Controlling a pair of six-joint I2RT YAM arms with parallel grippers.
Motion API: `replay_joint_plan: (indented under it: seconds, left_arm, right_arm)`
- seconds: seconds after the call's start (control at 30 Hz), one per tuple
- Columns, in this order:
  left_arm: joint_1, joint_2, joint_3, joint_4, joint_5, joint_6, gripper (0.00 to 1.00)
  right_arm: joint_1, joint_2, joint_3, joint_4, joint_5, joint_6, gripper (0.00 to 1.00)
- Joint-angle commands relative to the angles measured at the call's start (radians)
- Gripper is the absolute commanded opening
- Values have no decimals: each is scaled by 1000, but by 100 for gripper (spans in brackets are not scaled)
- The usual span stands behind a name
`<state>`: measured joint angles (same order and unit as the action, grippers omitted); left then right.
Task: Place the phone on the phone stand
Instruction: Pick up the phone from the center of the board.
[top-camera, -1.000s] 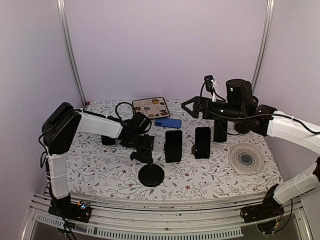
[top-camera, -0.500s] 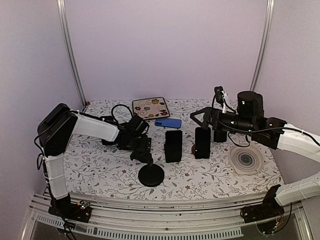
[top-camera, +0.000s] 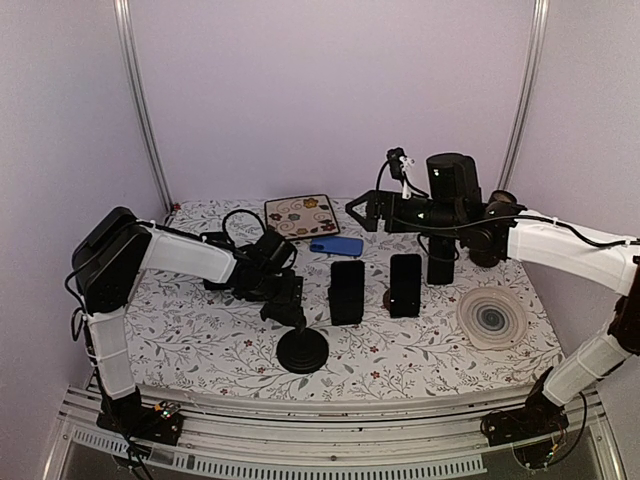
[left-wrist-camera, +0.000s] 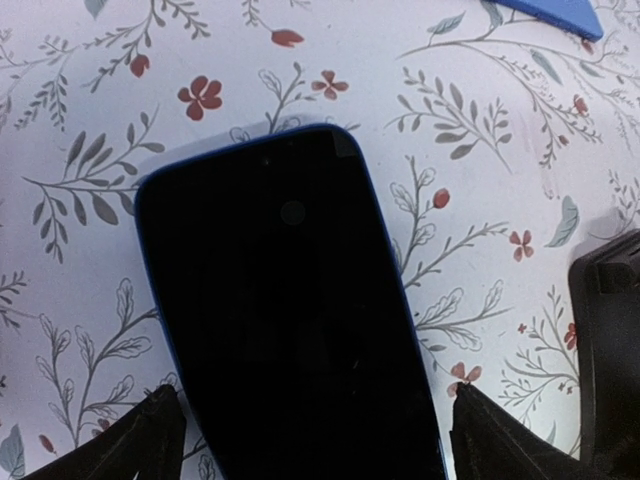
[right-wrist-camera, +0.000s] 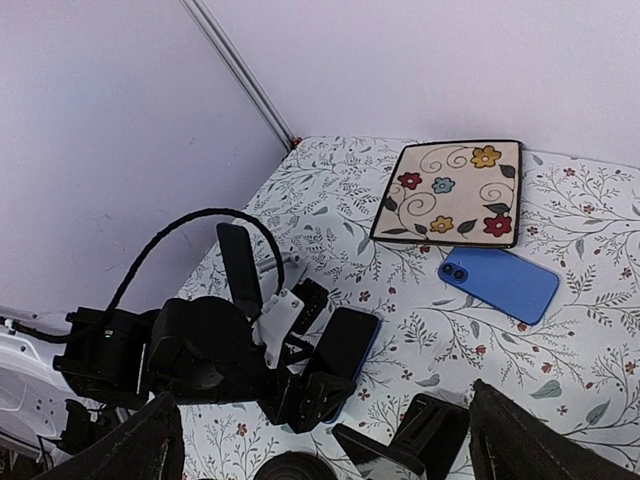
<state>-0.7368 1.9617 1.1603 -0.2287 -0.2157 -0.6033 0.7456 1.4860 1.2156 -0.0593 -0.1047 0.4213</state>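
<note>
The phone (left-wrist-camera: 290, 310) is seen lying flat on the flowered table (left-wrist-camera: 480, 150), flanked by the widely spread left gripper (left-wrist-camera: 325, 445). The right gripper (top-camera: 362, 213) is held spread in the air. The phone stand (top-camera: 302, 350) is set near the left gripper.

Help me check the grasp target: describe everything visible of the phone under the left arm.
The phone lies flat, dark face up, on the flowered tablecloth. Its black front is unlit, rimmed by a blue case with rounded corners. It sits between the tips of the open left end effector; contact is unclear.
</note>
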Motion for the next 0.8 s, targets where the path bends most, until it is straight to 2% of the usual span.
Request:
replay_joint_plan:
  seconds: [0.0,0.13,0.27,0.37,0.53,0.67,0.77]
  left_arm:
    - [-4,-21,-40,9,29,-17,91]
    - [-3,-26,-62,3,-5,-3,91]
    - [-5,-6,-64,-6,-21,-4,97]
    - [-11,21,-53,-18,-36,-9,97]
    - [-20,50,-27,-28,-41,-4,96]
    - [-17,45,-22,-15,-12,29,95]
    - [5,49,4,-78,-23,57,94]
  right_arm:
    - [-2,-41,-38,44,-59,21,98]
    - [-1,-119,-178,115,-72,100,98]
    - [-1,-170,-226,89,-45,126,98]
    - [-1,-198,-247,79,-31,128,98]
    - [-1,-179,-215,76,-8,103,99]
    - [-2,-87,-130,62,75,31,99]
    - [-2,-7,-56,55,76,18,99]
